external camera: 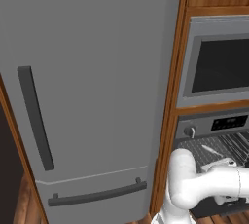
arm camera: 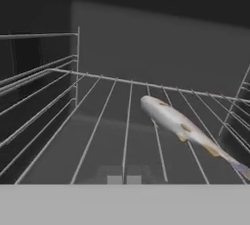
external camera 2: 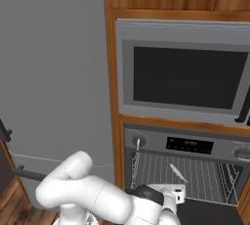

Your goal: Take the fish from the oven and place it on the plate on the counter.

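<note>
Oven (external camera 2: 185, 170) open, fish (arm camera: 188, 128) unpicked on rack (arm camera: 122, 121) at two o'clock of closed, empty gripper (arm camera: 124, 179); grasp and plating left.

The fish (arm camera: 188, 130) has its tail cut off by the right edge of the hand view, and in the left base view (external camera: 210, 150) it is just a thin pale sliver, too small to show head from tail. The robot's white arm hides the front lower part of the oven (external camera 2: 195, 146) in the right base view. The oven's right side runs off the left base view's edge.
</note>
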